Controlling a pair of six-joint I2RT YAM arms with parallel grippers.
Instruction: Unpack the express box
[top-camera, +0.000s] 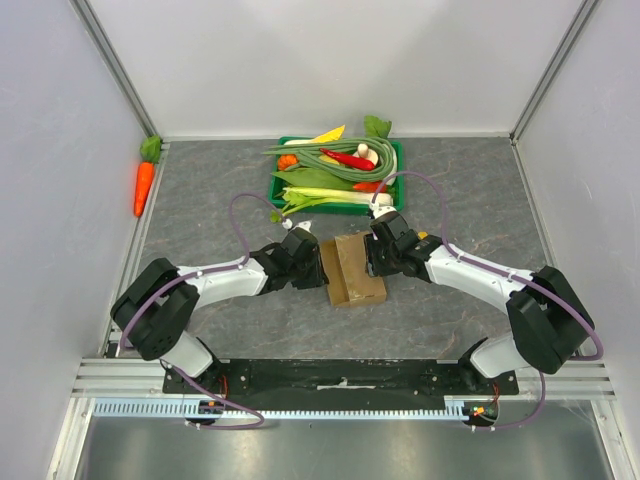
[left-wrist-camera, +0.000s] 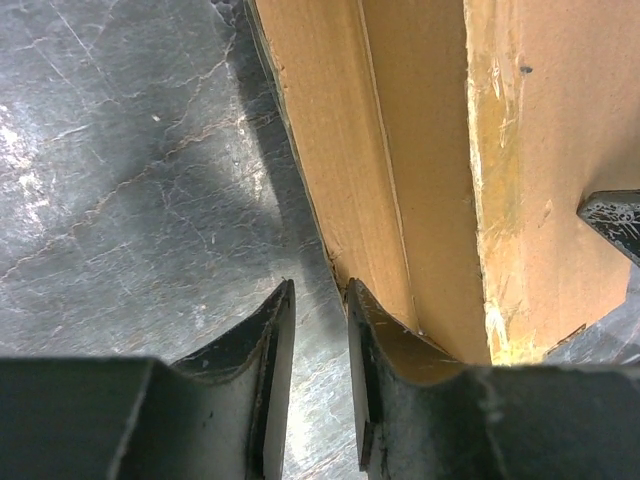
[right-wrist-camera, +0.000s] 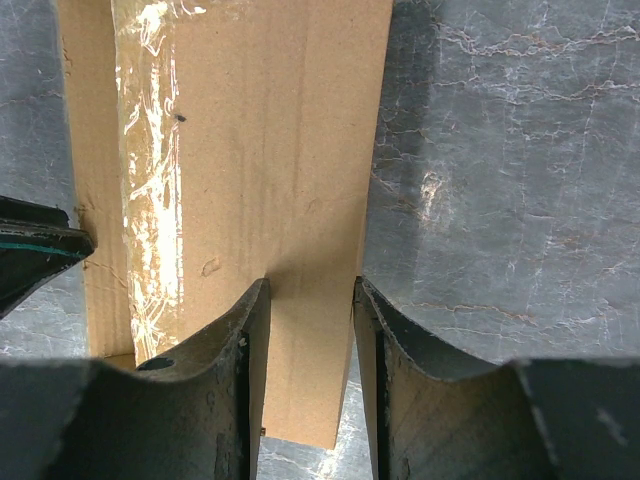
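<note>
The express box (top-camera: 356, 272) is a small brown carton lying on the grey table between my two grippers. A strip of clear tape (right-wrist-camera: 150, 190) runs along its top. My left gripper (top-camera: 322, 268) is at the box's left side. In the left wrist view it (left-wrist-camera: 320, 290) is open: only table shows in the gap, and its right finger (left-wrist-camera: 365, 330) rests against the carton's edge (left-wrist-camera: 330, 255). My right gripper (top-camera: 370, 254) is over the box's far right part. It (right-wrist-camera: 312, 285) is open, with the cardboard top (right-wrist-camera: 280, 150) showing flat in the gap and the box's right edge close by its right finger.
A green tray (top-camera: 398, 165) piled with vegetables stands just behind the box and the right gripper. An orange carrot (top-camera: 144, 186) lies by the left wall. White walls close in the table on three sides.
</note>
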